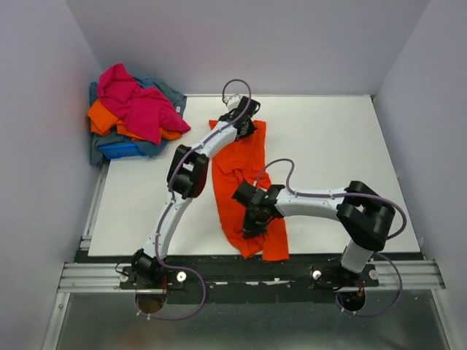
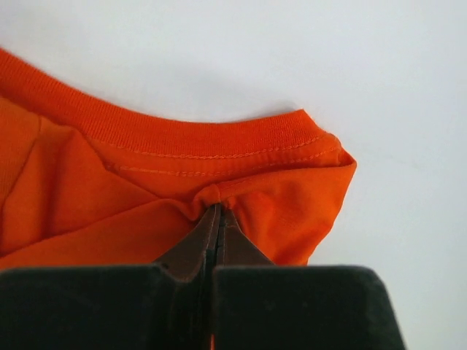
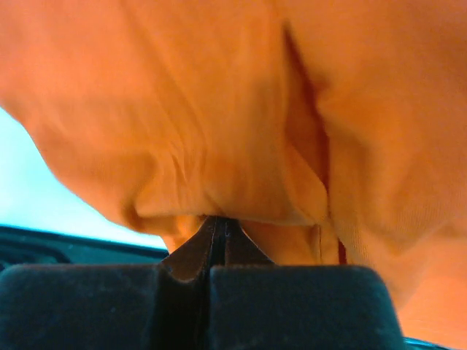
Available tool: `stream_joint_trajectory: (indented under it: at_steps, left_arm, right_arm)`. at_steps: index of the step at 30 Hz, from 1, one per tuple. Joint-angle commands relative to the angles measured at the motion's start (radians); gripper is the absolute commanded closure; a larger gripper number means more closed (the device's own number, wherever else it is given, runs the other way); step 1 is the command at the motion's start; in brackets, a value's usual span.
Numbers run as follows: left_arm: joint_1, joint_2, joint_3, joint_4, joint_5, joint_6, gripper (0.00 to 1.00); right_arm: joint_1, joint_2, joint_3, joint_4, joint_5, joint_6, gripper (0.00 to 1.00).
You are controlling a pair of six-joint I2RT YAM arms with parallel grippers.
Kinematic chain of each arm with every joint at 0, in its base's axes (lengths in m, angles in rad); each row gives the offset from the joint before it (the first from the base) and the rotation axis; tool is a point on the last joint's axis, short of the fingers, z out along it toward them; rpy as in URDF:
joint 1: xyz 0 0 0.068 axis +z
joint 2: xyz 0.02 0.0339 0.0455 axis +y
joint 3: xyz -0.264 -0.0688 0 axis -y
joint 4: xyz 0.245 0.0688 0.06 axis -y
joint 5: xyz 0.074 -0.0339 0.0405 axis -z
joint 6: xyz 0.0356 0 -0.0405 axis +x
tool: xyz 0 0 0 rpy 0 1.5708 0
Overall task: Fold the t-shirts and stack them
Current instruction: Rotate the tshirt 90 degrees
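Top view: orange shirt (image 1: 244, 186) lies as a long strip on bench (image 1: 343, 138), long axis running far-to-near, betw. the two arms. L jaws hold its far end; R jaws hold the near end, close to bench front edge. Other shirts (image 1: 135, 113) heaped at far-left corner, well apart.

L wrist: jaws closed tight on fabric just below collar rib (image 2: 219, 138).

R wrist: jaws closed on bunched shirt fabric, which seems raised off bench.

Next fold prob. means carrying one end along that axis.

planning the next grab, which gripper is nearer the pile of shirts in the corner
Left. The left gripper holds the orange shirt at its far end, to the right of the pile; the right gripper holds its near end, farther off.
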Motion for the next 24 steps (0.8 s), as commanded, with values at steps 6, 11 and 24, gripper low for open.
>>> stream_joint_trajectory:
  at_steps: [6,11,24]
  left_arm:
    - [-0.035,0.11,0.106,0.025,0.135,0.014,1.0]
    - [0.0,0.058,0.152,0.119,0.227,0.084,1.0]
    - [0.05,-0.452,-0.295,0.166,0.284,0.27,0.48]
  right_arm:
    - [0.049,-0.352,-0.163,0.276,0.126,-0.064,0.99]
    - [-0.132,-0.534,-0.146,0.184,0.185,-0.269,0.87]
    - [-0.626,-0.246,0.076,0.277,-0.092,-0.555,0.68]
